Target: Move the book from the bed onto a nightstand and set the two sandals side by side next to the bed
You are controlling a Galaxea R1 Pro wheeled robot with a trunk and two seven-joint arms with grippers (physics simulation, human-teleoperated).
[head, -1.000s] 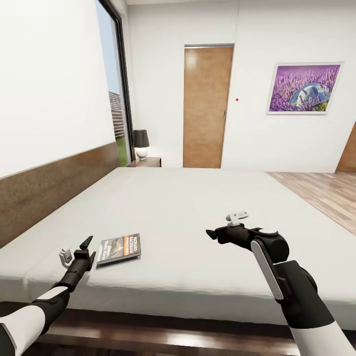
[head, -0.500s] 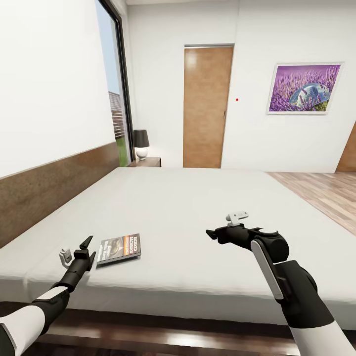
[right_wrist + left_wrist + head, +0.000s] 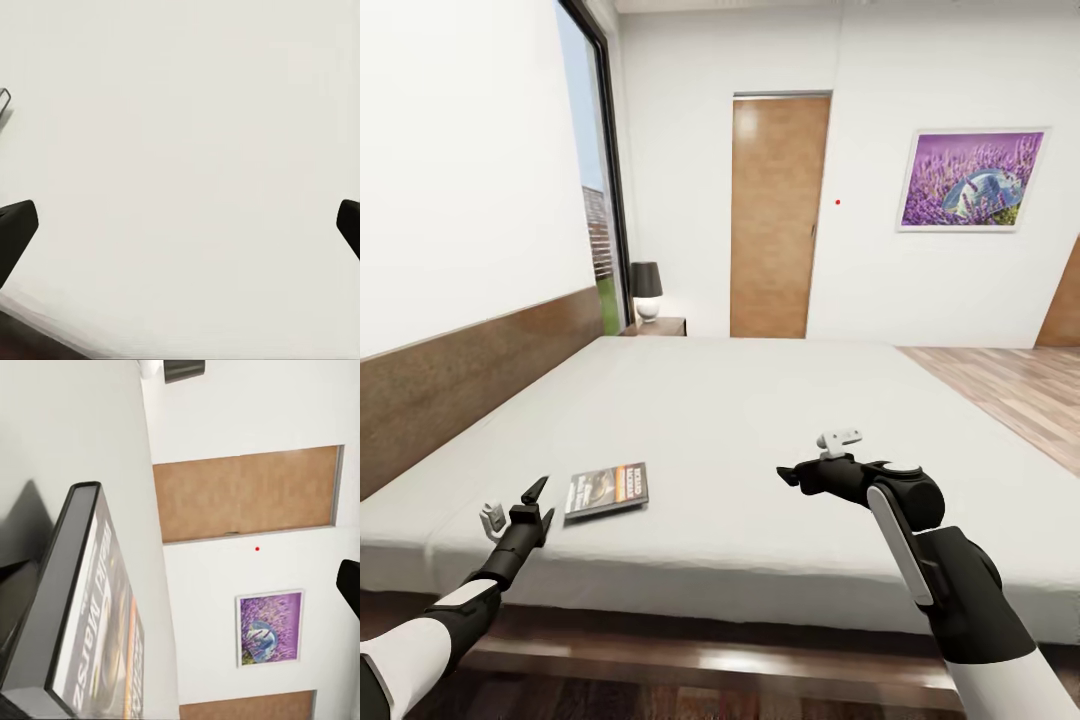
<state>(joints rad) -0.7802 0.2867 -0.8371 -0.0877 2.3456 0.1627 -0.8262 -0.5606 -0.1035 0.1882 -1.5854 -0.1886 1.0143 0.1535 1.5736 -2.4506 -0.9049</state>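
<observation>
— Near the bed's front edge, what do you have?

— At about 8 o'clock in my head view, the small thin paperback book [image 3: 607,489] with a dark cover and orange band lies flat on the wide off-white mattress of the wooden-framed bed [image 3: 760,420]. My left gripper [image 3: 528,503] hovers just beside it, at the book's 8 o'clock, not touching. Its jaws are spread. The left wrist view shows the book [image 3: 90,615] close up, page edge toward me.

— And the right side?

— My right gripper [image 3: 788,474] hangs over bare mattress at 5 o'clock, well apart from the book, jaws spread wide with nothing between them.

— The nightstand?

— Far off at 11 o'clock, the small dark reddish-brown nightstand [image 3: 660,326] stands at the bed's far side beside the brown headboard [image 3: 470,380], carrying a black-shaded lamp with a white base [image 3: 646,290]. A light wooden door [image 3: 778,215] stands past it.
</observation>
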